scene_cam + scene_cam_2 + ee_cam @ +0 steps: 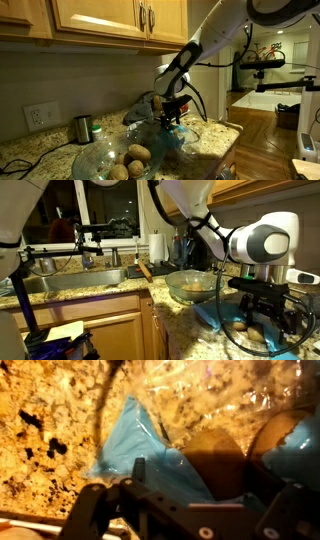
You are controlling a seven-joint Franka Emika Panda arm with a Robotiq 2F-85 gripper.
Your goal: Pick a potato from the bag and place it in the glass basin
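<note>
A home kitchen: wooden cabinets [100,20], granite countertop [30,152], steel sink [75,283].

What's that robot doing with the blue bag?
The robot's hand is open and holds nothing. It hovers right over the crinkly light-blue bag, and the wrist view shows a potato inside the bag. Beside the bag, the big glass bowl already has a few potatoes in it. It looks ready to reach in and grab one.
</note>
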